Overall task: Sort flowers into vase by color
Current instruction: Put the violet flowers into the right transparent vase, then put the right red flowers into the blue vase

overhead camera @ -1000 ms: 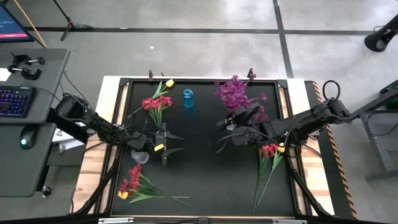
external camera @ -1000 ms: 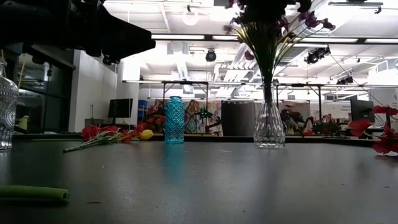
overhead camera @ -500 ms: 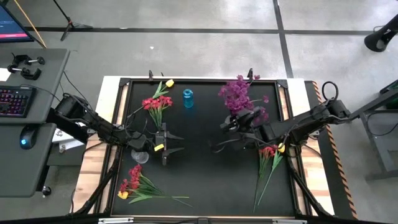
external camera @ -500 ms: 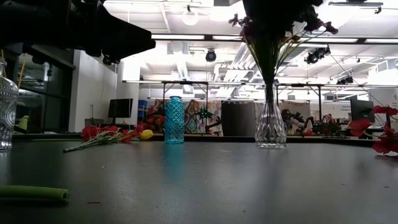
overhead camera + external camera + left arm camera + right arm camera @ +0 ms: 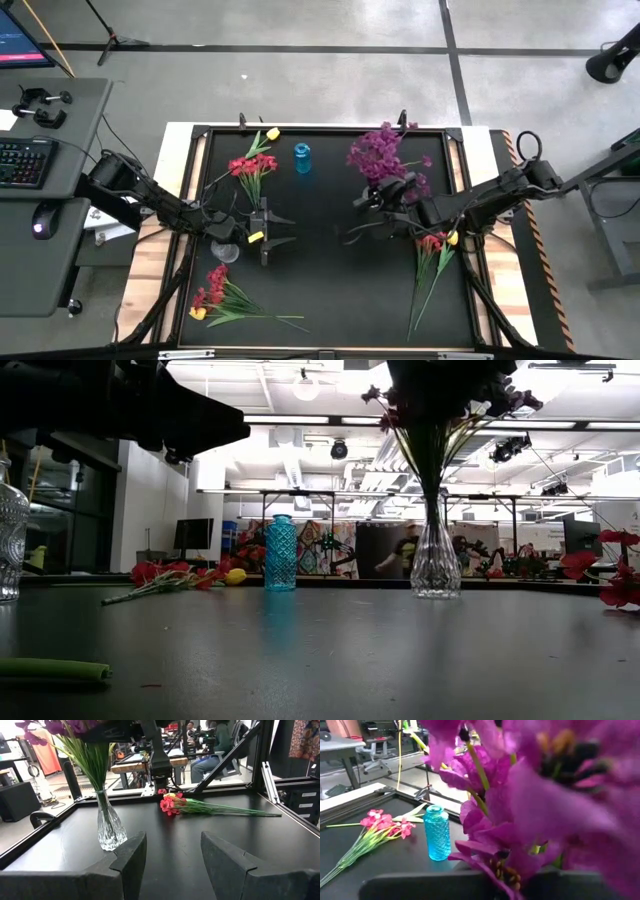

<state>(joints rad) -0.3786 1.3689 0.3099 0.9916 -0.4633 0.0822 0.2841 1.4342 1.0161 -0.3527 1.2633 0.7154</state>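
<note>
We have the right gripper [image 5: 385,198] closed tight at the purple flowers [image 5: 380,150], which stand in the clear glass vase [image 5: 436,565] just right of the table's centre. Whether the fingers pinch a stem or merely rest shut among the bunch we cannot tell, because petals fill the right wrist view.

To do this step well, we would keep the stems upright in the neck and let go only once they sit deep (the vase looks narrow and easy to tip).

The left gripper [image 5: 268,231] waits with fingers apart and empty, left of centre.

Farther out, red flowers [image 5: 250,166] lie at eleven o'clock beside a blue bottle [image 5: 302,157], with mixed bunches [image 5: 222,297] at seven and five o'clock [image 5: 432,250].
</note>
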